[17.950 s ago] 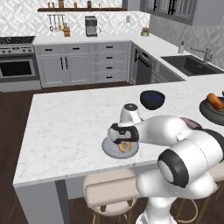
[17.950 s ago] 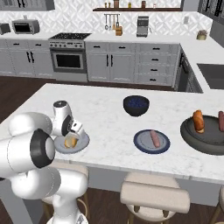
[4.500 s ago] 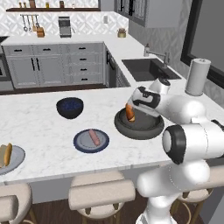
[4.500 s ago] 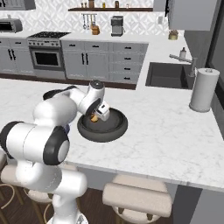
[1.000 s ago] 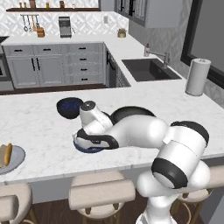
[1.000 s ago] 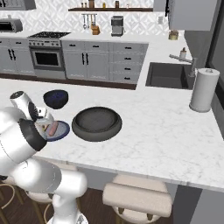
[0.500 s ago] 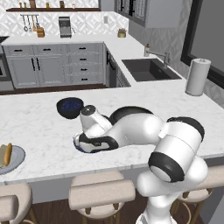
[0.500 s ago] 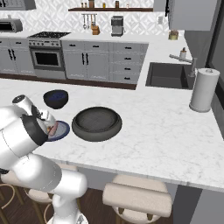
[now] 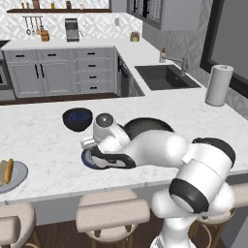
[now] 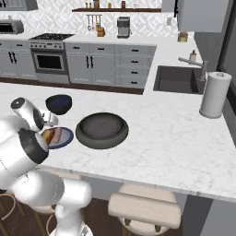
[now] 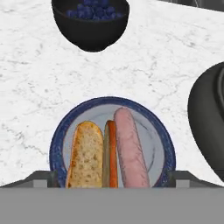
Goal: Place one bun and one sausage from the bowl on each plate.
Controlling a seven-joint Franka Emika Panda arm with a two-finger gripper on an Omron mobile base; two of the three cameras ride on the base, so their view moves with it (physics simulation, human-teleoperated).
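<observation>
My gripper (image 11: 112,178) hangs open just above the blue-rimmed plate (image 11: 56,144), one fingertip (image 11: 43,177) off each side. On that plate a toasted bun (image 11: 86,159) with a brown-orange edge lies beside a pink sausage (image 11: 129,148), both free of the fingers. The wide dark bowl (image 10: 102,129) stands right of this plate (image 10: 67,136) and looks empty; my arm covers part of the bowl (image 9: 147,127) in the left base view. The light grey plate (image 9: 18,177) sits at the far left of the counter with a bun and a sausage (image 9: 7,170) on it.
A smaller black bowl with a blue inside (image 9: 77,118) stands just behind the blue-rimmed plate. A paper towel roll (image 9: 216,85) is at the counter's far right, near the sink (image 9: 165,76). Stools (image 9: 114,215) line the near edge.
The jaws have gone from nearly shut to wide open over the blue-rimmed plate, and the bun now lies loose on it. The arm has lifted a little.
</observation>
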